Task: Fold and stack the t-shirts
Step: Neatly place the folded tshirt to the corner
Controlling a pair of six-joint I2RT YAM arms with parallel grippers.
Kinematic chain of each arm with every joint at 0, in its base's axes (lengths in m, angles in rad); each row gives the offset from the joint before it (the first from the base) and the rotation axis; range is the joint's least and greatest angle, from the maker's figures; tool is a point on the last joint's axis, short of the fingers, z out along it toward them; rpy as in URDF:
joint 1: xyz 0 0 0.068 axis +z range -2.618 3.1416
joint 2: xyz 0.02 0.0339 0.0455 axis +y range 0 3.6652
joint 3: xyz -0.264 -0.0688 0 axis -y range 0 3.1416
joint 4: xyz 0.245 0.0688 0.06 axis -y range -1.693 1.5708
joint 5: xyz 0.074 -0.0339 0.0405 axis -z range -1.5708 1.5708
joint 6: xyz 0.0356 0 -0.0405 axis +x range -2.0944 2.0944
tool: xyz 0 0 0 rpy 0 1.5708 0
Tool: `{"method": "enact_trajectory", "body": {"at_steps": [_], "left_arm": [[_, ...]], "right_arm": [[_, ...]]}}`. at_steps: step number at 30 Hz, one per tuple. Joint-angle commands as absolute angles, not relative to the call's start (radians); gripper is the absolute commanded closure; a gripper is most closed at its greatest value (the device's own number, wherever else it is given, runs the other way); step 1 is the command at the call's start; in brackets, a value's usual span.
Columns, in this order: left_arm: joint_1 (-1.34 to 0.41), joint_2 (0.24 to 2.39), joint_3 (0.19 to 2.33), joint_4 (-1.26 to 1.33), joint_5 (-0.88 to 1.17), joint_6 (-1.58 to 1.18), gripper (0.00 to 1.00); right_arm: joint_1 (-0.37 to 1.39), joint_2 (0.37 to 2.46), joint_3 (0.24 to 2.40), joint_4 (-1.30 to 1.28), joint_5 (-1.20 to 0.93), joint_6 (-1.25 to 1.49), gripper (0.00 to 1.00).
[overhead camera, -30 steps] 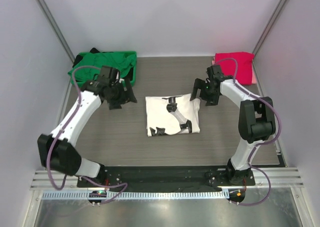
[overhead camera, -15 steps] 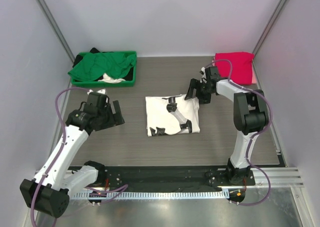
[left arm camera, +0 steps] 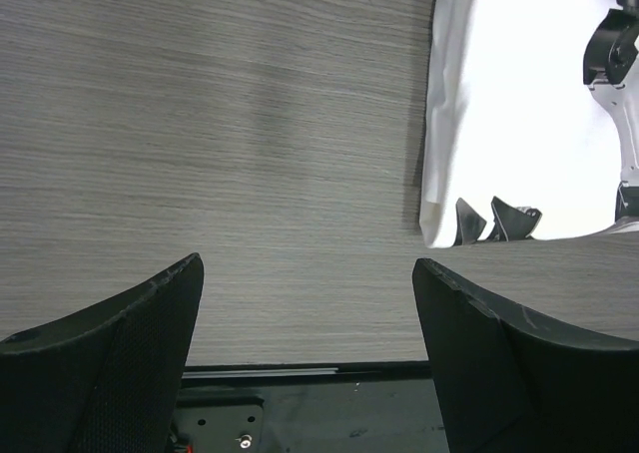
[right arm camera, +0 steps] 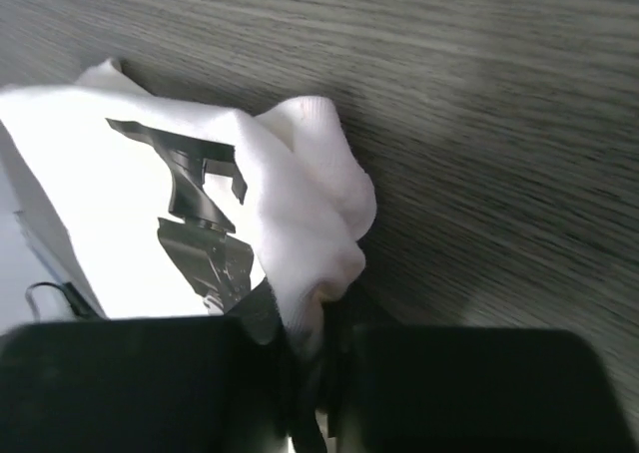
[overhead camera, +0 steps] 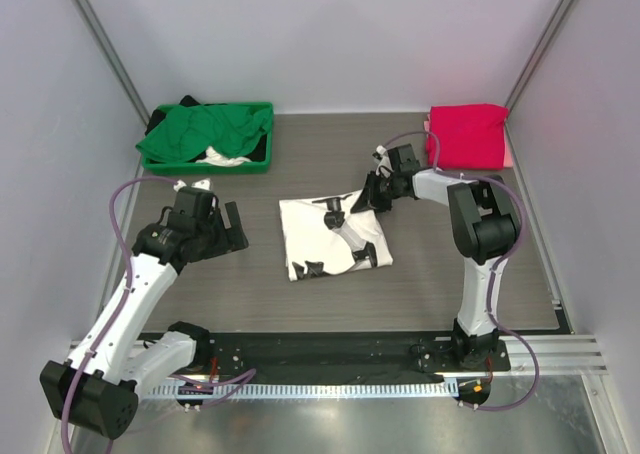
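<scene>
The white tee [overhead camera: 335,239] lies folded in the middle of the bench [overhead camera: 450,284], a bit crooked, w/ a black print on top. The right hand [overhead camera: 372,198] is at its far right corner, fingers pressed together on a bunched-up bit of cloth. The wrist cam shows that corner puckered up between them. The left hand [left arm camera: 305,298] is spread wide w/ nothing in it, over bare bench just left of the tee. The pink tee [overhead camera: 468,136] sits folded at the back right. A green tee [overhead camera: 205,129] is heaped in the green bin [overhead camera: 255,166] at the back left.

The white tee is soft, light & floppy, I think. Pull by 1 corner & the layers prob slide or come undone. Better to grab an edge thru all the layers, or 2 corners at once, 1 per hand. Lift low & slow so the fold holds.
</scene>
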State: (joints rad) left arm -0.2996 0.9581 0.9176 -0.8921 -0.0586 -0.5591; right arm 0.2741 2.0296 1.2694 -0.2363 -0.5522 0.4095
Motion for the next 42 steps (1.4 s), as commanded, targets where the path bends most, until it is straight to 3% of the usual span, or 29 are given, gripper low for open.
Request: {"method": "enact_trajectory", "body": {"at_steps": [1,10,22,42], "left_arm": [[-0.299,0.942,0.916,-0.851,-0.074,-0.537,0.14],[-0.299,0.948,0.908,-0.839,-0.049,-0.537,0.14],[-0.299,0.968,0.900,-0.831,-0.037,-0.537,0.15],[-0.298,0.992,0.897,-0.830,-0.035,-0.538,0.16]], "right_arm": [[0.270,2.051,1.281,-0.213,-0.603,0.419,0.97],[0.227,1.979,1.500,-0.529,-0.359,0.190,0.99],[0.025,1.896,1.736,-0.597,-0.080,0.106,0.99],[-0.084,1.973,2.169,-0.621,-0.057,-0.026,0.99]]}}
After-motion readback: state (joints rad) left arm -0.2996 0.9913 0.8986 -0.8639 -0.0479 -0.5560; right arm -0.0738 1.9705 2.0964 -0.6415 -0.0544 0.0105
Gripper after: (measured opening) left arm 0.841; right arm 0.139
